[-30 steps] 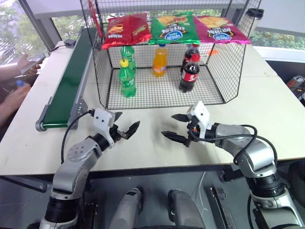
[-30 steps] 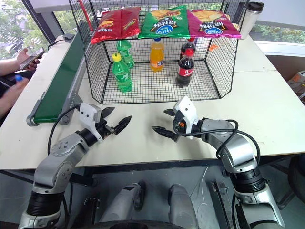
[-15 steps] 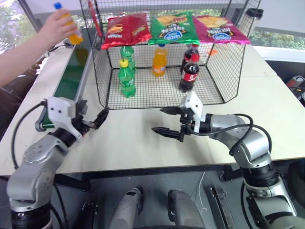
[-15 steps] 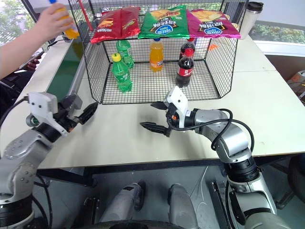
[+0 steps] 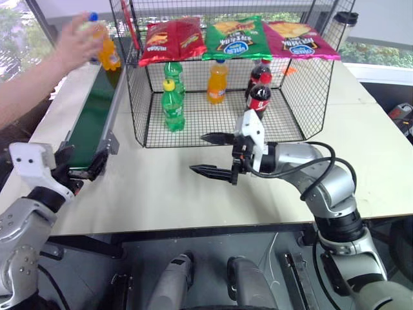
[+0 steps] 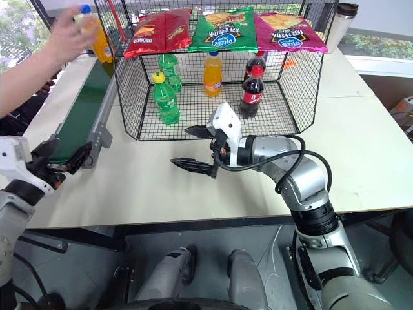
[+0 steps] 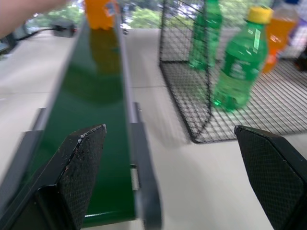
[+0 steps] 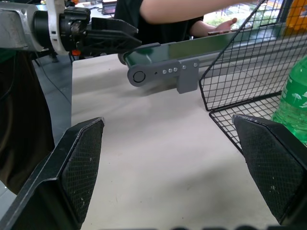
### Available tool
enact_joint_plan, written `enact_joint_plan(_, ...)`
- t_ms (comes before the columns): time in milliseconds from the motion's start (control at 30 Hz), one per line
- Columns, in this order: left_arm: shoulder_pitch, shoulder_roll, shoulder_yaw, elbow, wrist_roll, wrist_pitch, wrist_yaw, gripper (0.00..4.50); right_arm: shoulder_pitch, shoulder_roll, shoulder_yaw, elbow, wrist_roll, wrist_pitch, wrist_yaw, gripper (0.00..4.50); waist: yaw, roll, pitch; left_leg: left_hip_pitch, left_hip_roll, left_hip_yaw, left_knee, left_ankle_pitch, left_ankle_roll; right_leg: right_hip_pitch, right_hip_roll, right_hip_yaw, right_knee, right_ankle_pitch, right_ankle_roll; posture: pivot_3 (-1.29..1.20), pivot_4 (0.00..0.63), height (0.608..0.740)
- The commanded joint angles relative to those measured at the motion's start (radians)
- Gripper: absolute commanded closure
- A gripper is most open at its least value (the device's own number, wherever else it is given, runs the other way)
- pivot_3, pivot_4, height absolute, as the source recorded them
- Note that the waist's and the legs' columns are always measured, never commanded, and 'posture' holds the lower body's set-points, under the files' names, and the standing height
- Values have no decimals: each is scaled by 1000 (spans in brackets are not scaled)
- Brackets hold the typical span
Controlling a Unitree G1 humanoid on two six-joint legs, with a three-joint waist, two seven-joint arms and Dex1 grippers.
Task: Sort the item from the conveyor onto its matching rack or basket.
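Hovering wide open, empty: left tool [image 5: 77, 169] | right tool [image 5: 213, 154] | both above table [image 5: 174, 194]

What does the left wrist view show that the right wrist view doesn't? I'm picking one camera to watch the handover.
Left wrist, not right: the conveyor seen lengthwise, up to the orange soda bottle at its far end, plus a second green bottle deeper in the basket. Right wrist, not left: the open left gripper near the conveyor's roller end; an orange patch at its edge is unidentifiable. Both: conveyor, wire basket, the nearer green bottle, a person's arm.
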Motion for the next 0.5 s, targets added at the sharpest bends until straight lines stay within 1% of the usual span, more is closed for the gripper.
enact_joint_plan(33, 6, 5, 65, 35, 9, -48, 17, 0, -12, -2, 2, -10, -3, -25, 6, 84, -1, 0, 0, 0, 0, 0, 0, 0, 0, 0, 0, 0, 0, 0, 0, 0, 150, 739)
enact_joint_plan(133, 4, 8, 85, 70, 4, -61, 22, 0, -5, -5, 5, -9, -5, -29, 5, 84, -1, 0, 0, 0, 0, 0, 0, 0, 0, -1, 0, 0, 0, 0, 0, 0, 150, 739)
enact_joint_plan(500, 5, 19, 61, 173, 82, -145, 20, 0, 21, -8, 12, -12, -16, -30, -5, 84, -2, 0, 0, -1, 0, 0, 0, 0, 0, -1, 0, 1, -1, 0, 0, 0, 150, 739)
